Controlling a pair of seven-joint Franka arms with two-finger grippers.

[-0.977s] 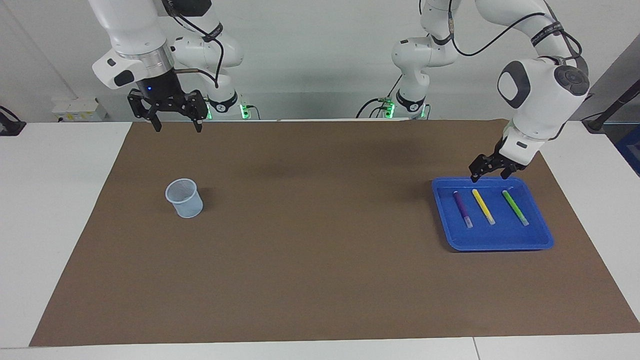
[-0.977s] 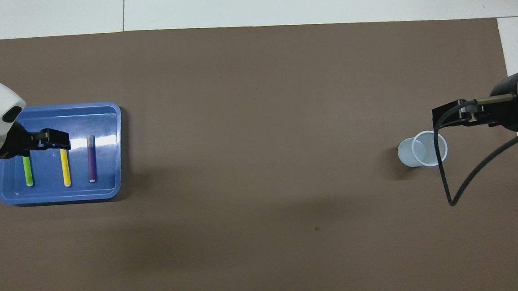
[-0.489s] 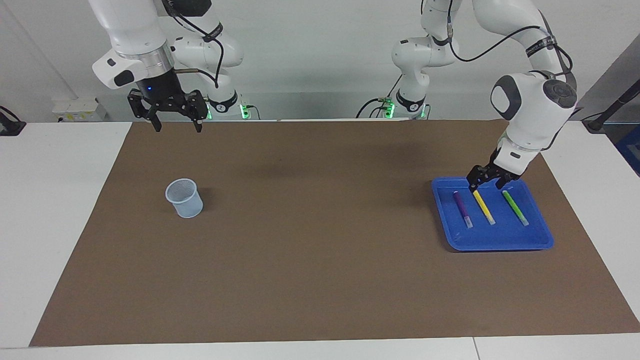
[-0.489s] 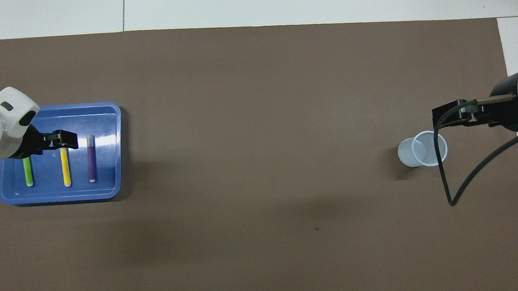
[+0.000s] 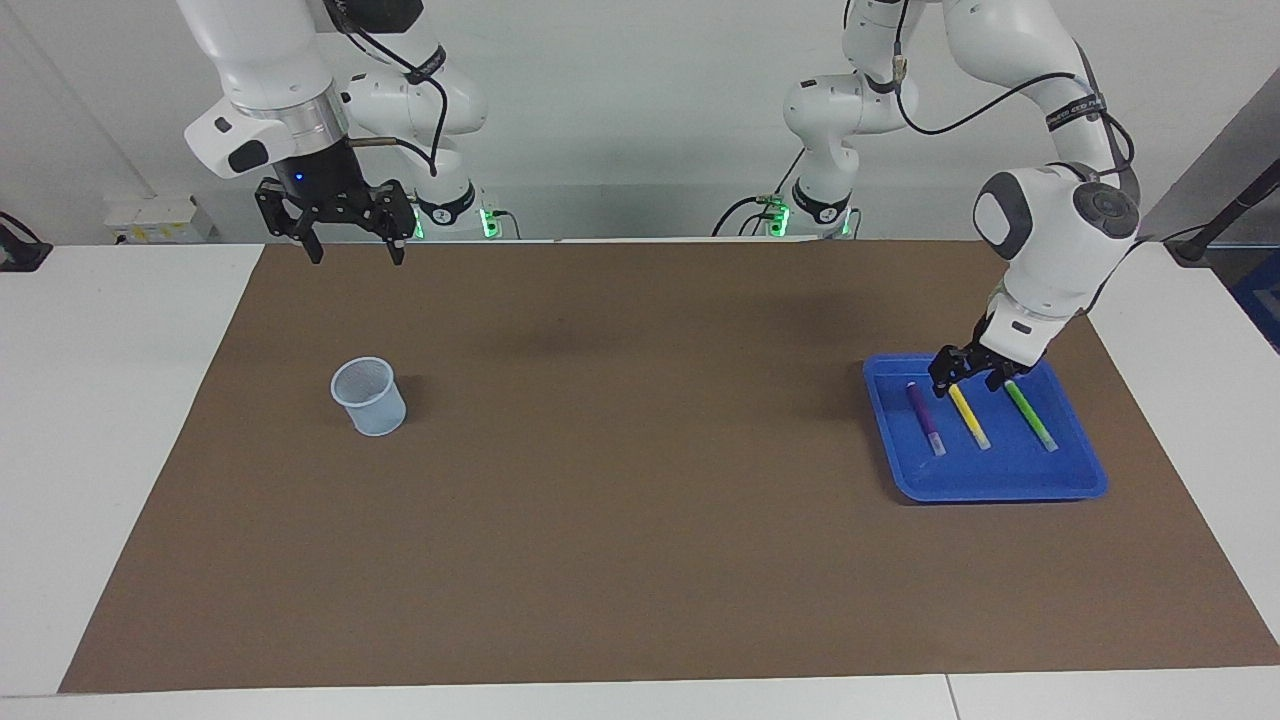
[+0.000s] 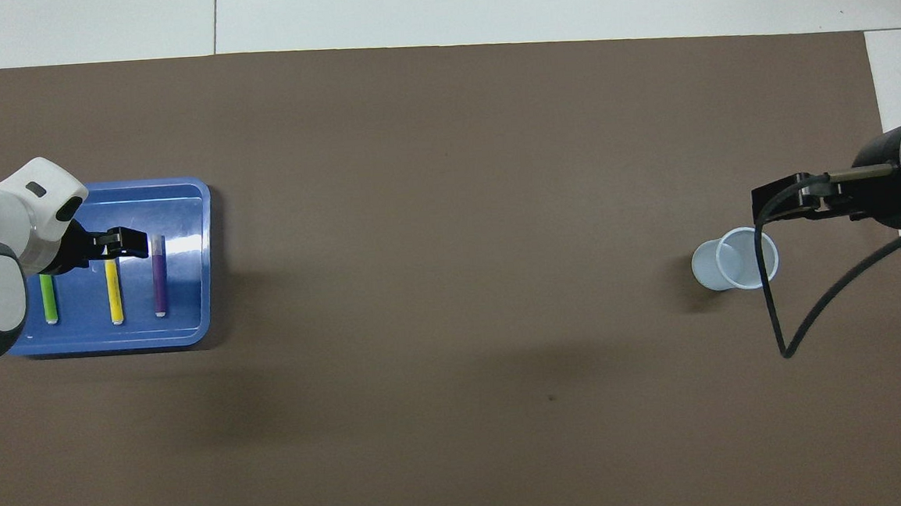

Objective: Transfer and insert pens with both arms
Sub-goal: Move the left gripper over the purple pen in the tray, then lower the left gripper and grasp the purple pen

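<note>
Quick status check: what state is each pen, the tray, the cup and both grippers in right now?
purple pen: flat in tray, untouched
yellow pen: flat in tray, left gripper above its end
green pen: flat in tray
blue tray: holds all three pens
cup: upright, empty
left gripper: open, low over yellow pen
right gripper: open, waiting

A large brown rectangular mat covers most of the white table. Toward the right arm's end stands a small pale-blue plastic cup — upright, open mouth up, its wall finely ribbed or meshed. Toward the left arm's end lies a shallow blue rectangular plastic tray with rounded corners and a raised rim, flat on the mat, well apart from the cup. A white socket box sits at the table's edge nearest the robots — beside the mat's corner.
</note>
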